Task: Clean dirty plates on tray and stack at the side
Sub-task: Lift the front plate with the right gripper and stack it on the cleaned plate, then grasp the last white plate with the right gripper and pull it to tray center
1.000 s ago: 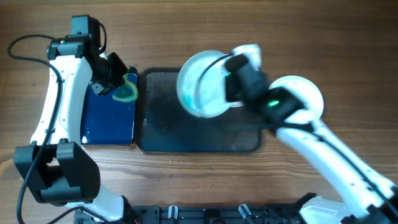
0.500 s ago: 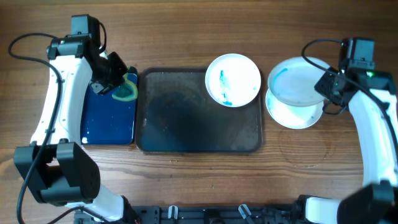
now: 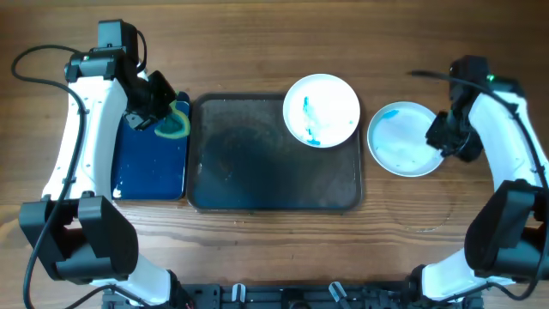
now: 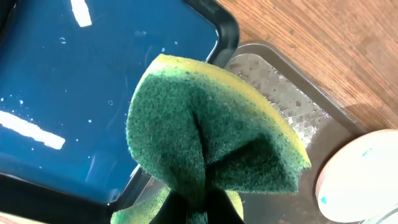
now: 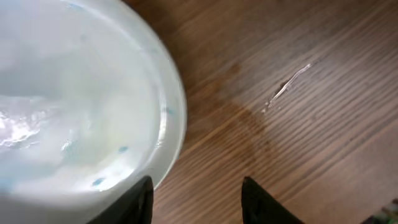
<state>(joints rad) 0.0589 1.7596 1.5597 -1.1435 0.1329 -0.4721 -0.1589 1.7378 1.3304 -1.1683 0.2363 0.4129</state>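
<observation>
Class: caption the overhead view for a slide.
Left gripper holds a green sponge at the blue tray's edge; one teal-smeared white plate on the dark grey tray.

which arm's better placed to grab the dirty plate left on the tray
Right, likely: the right pincer stands open and empty beside the set-aside plates, near the smeared plate at the tray's right end. The left pincer is shut on the sponge, further off.

The large tray (image 3: 274, 184) lies in the middle of the table (image 3: 257, 51), the smaller tray (image 3: 150, 172) just beside it on its left. One plate (image 3: 322, 110) sits in the large tray's far right corner; two stacked plates rest on the table just right of that tray. The sponge (image 3: 176, 127) hangs in the left gripper (image 3: 165, 116) over the smaller tray's far right corner.
</observation>
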